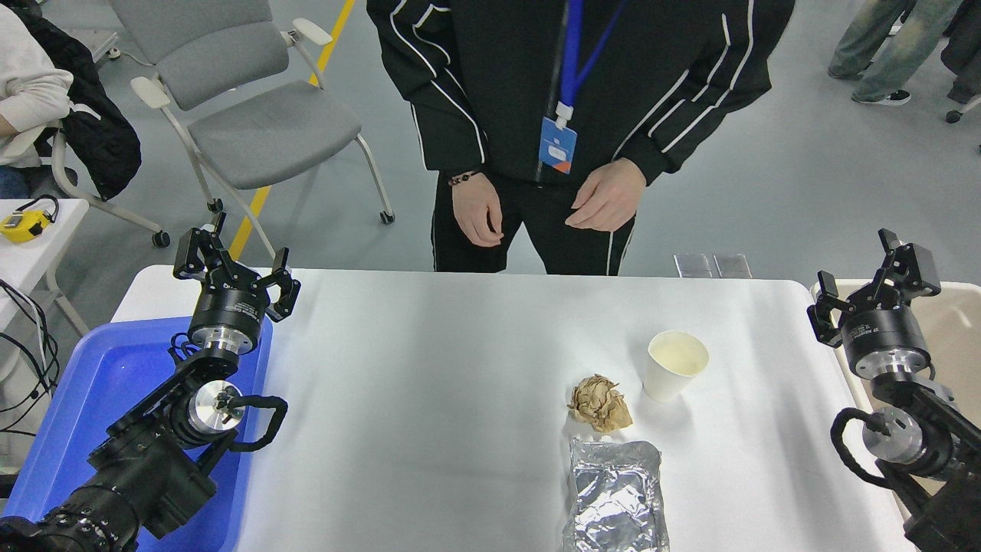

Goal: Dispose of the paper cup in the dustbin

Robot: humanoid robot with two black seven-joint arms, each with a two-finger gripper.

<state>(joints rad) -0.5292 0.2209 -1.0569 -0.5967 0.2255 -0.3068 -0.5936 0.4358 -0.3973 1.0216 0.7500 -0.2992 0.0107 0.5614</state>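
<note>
While the small white tapered paper cup (674, 365) stands upright and untouched on the white bench (429, 399) toward its right edge, nothing is done yet. The right gripper (870, 287) hangs released and empty over the beige rectangular plastic dustbin (958, 322) just off that edge; left gripper (234, 270) parked released at the far-left corner. Left to do: reach, grasp, carry, drop.

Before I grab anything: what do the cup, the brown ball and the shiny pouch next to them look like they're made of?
The cup looks like matte white paper, with a rolled rim and cream inside. The brown ball looks like crumpled paper, dull and creased all over. The pouch looks like foil or metallised film: silvery, wrinkled, with mirror-like glints; which one I cannot tell.
</note>
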